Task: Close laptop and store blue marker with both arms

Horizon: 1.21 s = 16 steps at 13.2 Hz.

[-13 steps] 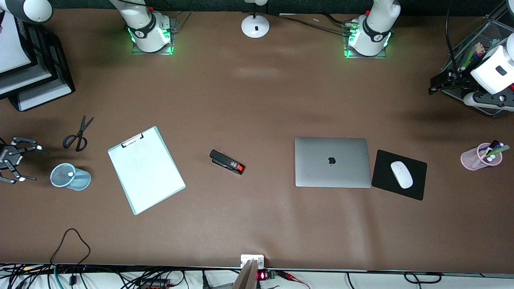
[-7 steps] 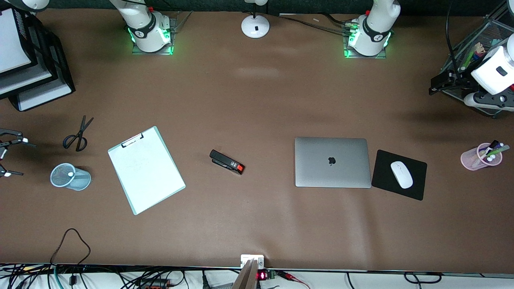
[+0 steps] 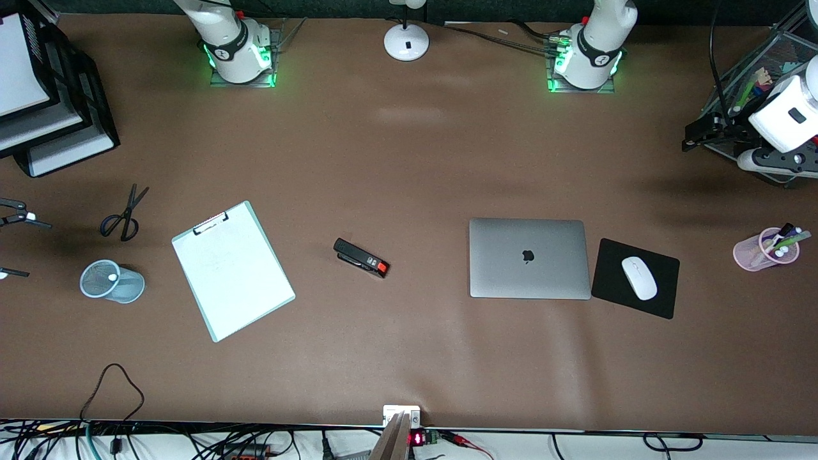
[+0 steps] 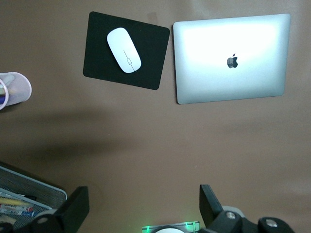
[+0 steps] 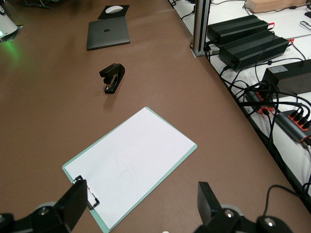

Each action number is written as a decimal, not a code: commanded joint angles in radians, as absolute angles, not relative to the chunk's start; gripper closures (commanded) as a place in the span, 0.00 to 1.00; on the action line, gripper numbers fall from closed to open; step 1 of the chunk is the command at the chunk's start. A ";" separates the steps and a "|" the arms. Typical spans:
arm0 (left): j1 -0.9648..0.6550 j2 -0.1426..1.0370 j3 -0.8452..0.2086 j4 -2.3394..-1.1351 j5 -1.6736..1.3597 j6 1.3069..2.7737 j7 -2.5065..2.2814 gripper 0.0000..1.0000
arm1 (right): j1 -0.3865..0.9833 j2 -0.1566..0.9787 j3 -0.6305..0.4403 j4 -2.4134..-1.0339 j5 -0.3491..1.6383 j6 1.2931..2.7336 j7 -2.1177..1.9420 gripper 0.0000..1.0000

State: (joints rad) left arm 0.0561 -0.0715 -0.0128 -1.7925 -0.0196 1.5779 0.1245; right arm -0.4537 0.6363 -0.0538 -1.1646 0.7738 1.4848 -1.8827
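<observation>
Laptop (image 3: 528, 258) lies closed on the counter (image 3: 409, 160), just beside the mouse pad (image 3: 636, 278). Left tool (image 4: 143, 206) fingers apart over the counter's left-arm end; right tool (image 5: 141, 204) fingers apart over the right-arm end. Blue marker not discernible.

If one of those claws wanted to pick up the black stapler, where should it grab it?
Probably from straight above, across the middle of the stapler, one finger on each long side. It lies flat on the table, long and narrow, with bare table all round it between the clipboard and the laptop. The ends are too far apart to pinch.
</observation>
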 commanded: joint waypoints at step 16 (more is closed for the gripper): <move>0.067 -0.046 -0.018 -1.746 -0.044 1.551 0.130 0.00 | -0.078 0.351 -0.060 -1.255 0.388 1.493 -0.963 0.00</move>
State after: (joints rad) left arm 0.0564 -0.0647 -0.0130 -1.7849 -0.0228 1.5777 0.1245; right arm -0.1244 0.4172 -0.0522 -1.1734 0.4252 1.4680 -1.0768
